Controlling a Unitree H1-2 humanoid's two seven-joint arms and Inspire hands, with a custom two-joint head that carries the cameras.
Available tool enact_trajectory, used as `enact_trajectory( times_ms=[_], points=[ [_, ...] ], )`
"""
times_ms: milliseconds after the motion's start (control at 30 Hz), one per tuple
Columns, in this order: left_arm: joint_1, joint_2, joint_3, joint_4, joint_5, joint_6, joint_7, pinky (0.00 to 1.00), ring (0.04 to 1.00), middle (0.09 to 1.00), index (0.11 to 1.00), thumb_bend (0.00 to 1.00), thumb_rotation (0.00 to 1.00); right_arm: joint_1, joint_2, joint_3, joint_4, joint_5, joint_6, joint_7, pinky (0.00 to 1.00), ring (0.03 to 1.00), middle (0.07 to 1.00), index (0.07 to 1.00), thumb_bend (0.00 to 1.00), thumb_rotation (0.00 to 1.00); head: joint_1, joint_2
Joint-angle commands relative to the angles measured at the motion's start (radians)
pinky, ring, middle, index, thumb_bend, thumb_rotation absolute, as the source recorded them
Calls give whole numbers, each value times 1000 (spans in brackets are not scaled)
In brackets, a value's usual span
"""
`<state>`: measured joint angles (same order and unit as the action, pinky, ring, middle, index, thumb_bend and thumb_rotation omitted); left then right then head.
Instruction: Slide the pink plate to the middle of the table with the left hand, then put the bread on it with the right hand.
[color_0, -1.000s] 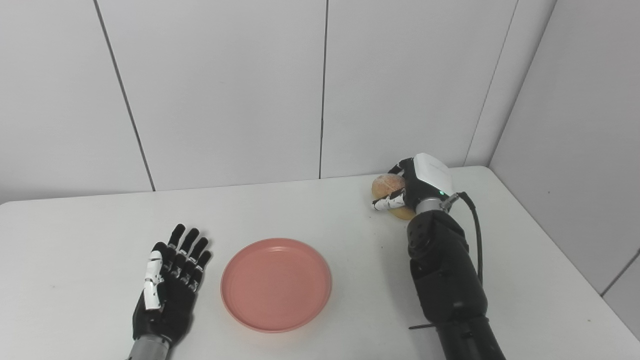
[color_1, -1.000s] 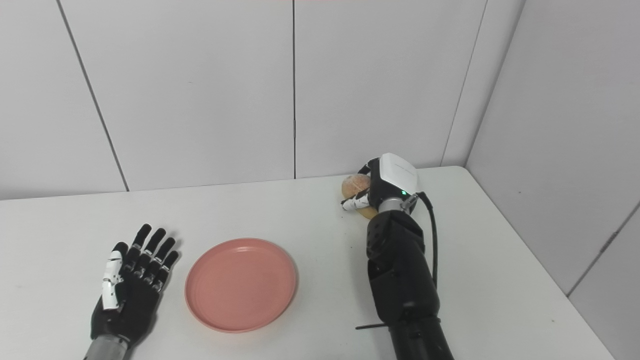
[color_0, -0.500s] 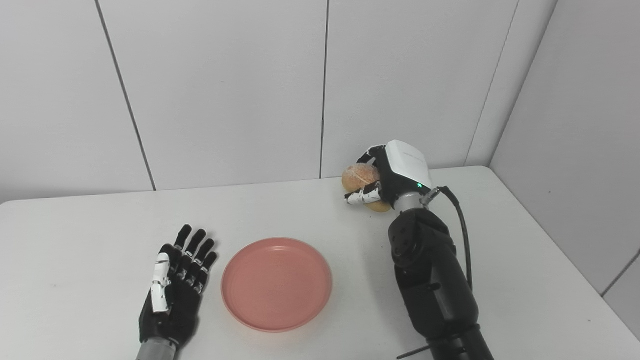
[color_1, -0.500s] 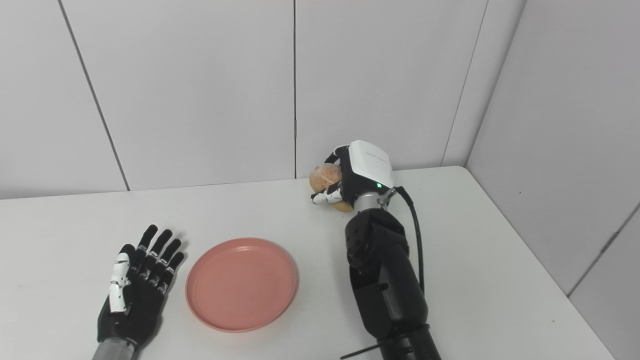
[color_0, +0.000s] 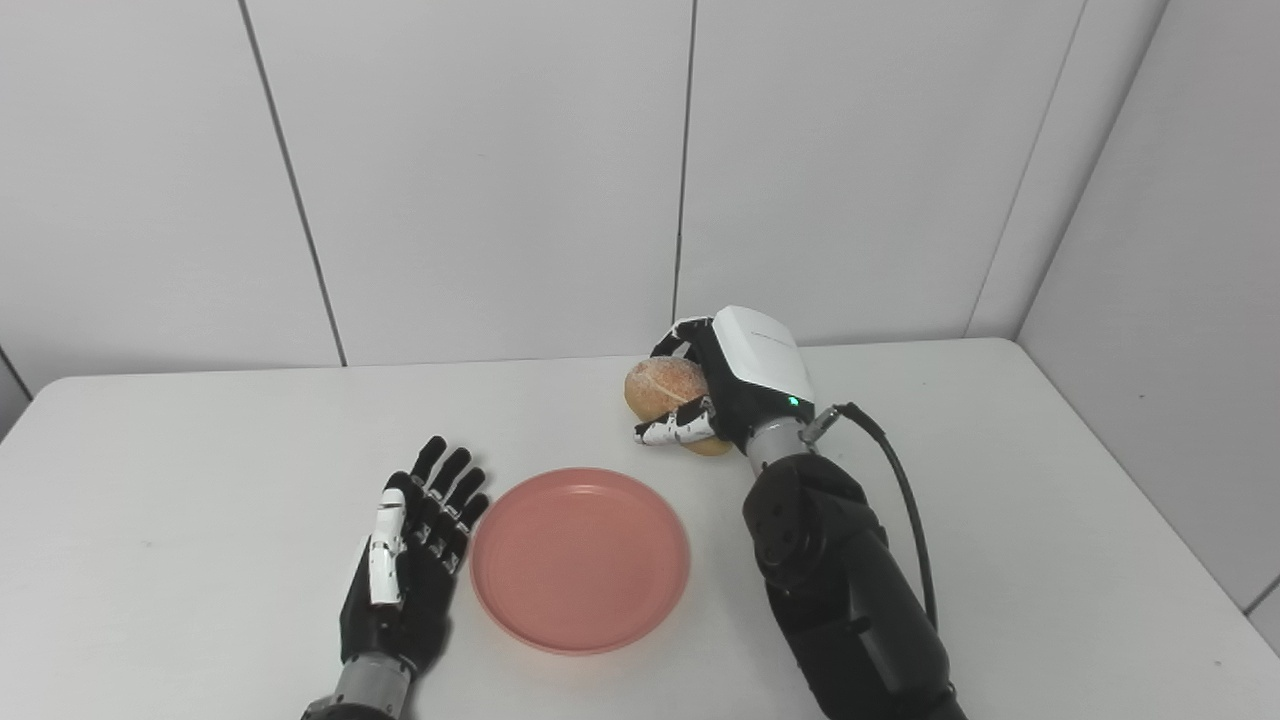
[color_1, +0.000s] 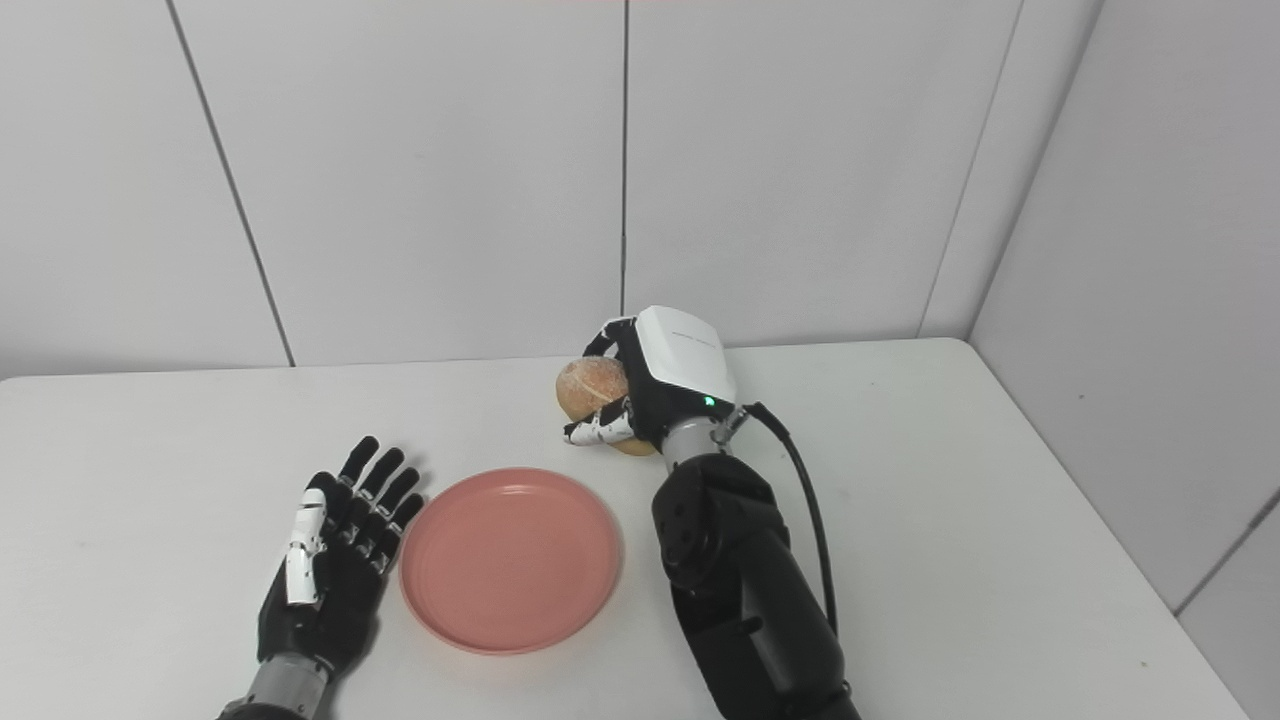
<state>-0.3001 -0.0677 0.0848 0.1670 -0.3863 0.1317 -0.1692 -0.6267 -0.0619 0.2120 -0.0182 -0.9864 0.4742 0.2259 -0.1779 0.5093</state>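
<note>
Bread, a round golden-brown roll (color_0: 667, 388), sits pinched in the right hand (color_0: 735, 385), just beyond the round pink plate's (color_0: 580, 560) far-right rim; left hand (color_0: 410, 565) rests beside it, fingers spread.

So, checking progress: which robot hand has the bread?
The right robot hand, fingers closed round the bread; the left robot hand lies open beside the pink plate.

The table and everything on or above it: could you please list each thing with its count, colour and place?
Table: one, white, fills the lower picture, set against grey wall panels.
Pink plate: one, pink, empty, flat on the table near its middle.
Bread roll: one, golden brown, held in the right hand, beyond the plate.
Left hand: one, black and white, open, fingers spread, just left of the plate.
Right hand: one, black with white back, shut on the bread roll.
</note>
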Motion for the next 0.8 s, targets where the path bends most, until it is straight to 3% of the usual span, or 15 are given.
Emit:
enact_trajectory(
  times_ms=[0, 367, 533, 767],
  points=[
    [47, -24, -13, 37, 32, 23, 35, 952, 930, 936, 925, 389, 1000, -32, 3, 22, -40, 4, -20, -12, 250, 334, 413, 533, 521, 0, 22, 4],
    [48, -69, -28, 39, 73, 10, 63, 930, 915, 921, 911, 390, 1000, 2, -9, 122, -27, 48, -27, -8, 184, 267, 394, 521, 521, 0, 132, 11],
    [46, -84, -31, 40, 88, 7, 80, 917, 907, 913, 905, 392, 1000, 17, -13, 157, -6, 56, -30, 7, 229, 317, 407, 529, 521, 0, 159, 14],
    [43, -98, -34, 39, 100, 2, 88, 919, 905, 915, 909, 390, 1000, 27, -23, 213, 41, 65, -37, 17, 204, 295, 400, 525, 520, 0, 183, 22]
  ],
)
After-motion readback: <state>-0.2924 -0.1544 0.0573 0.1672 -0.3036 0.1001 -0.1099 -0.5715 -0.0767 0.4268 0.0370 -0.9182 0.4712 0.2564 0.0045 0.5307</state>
